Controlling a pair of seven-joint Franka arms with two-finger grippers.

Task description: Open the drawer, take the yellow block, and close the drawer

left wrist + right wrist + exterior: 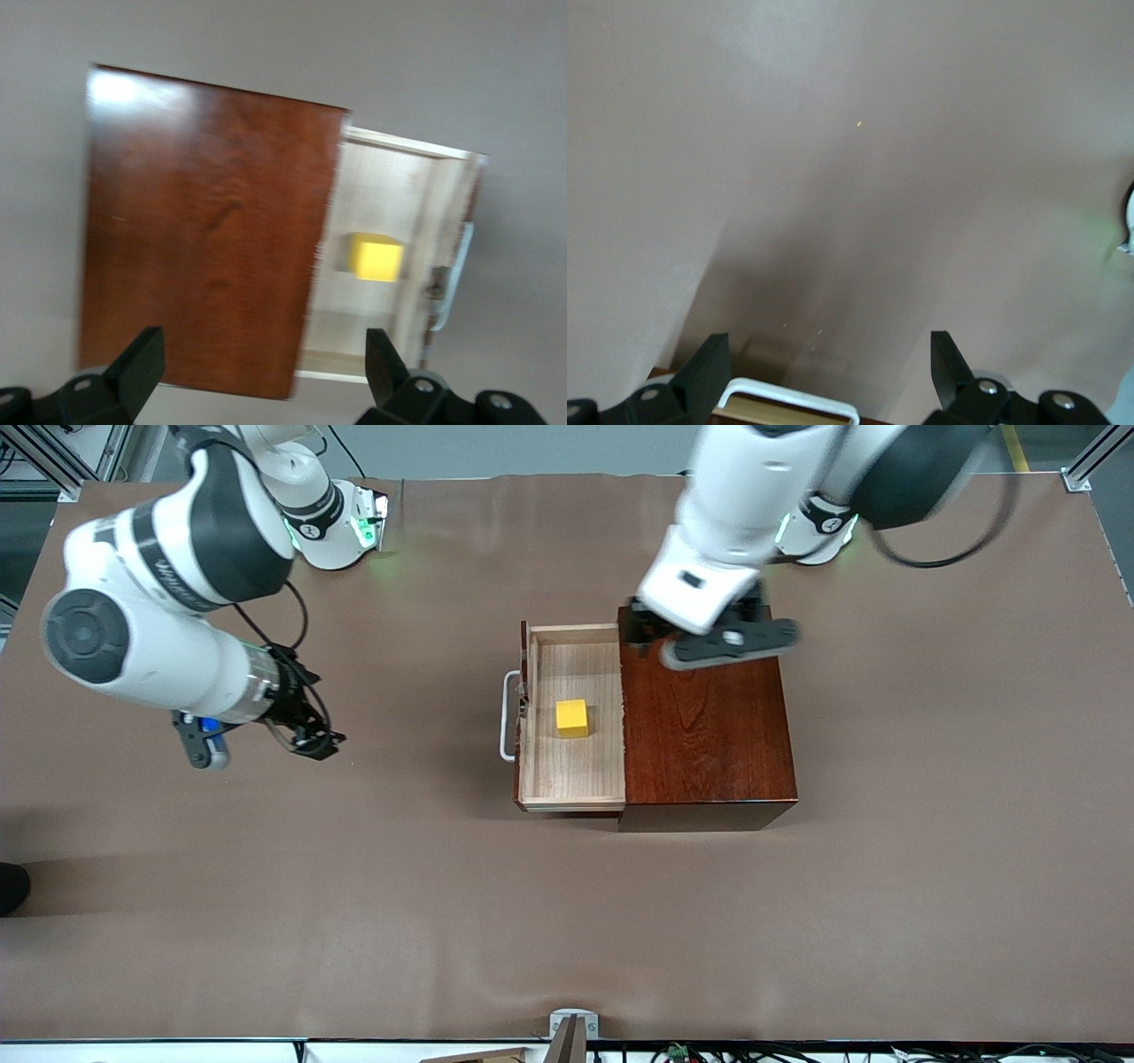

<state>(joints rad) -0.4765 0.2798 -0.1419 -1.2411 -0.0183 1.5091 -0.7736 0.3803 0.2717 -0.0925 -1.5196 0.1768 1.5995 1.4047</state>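
Currently the drawer stands pulled out of the dark wooden box, toward the right arm's end of the table, white handle leading. The yellow block sits on the drawer floor, about mid-tray, touched by nothing.

You have the left arm reaching in from its base, wrist bent downward, with the left gripper hovering over the box top at the edge farther from the front camera. Its wrist view shows both fingers spread wide, empty, with box and open drawer below.

Your right arm is folded at the elbow, forearm roughly level. The right gripper hangs over bare table, well apart from the handle, jaws wide and empty.
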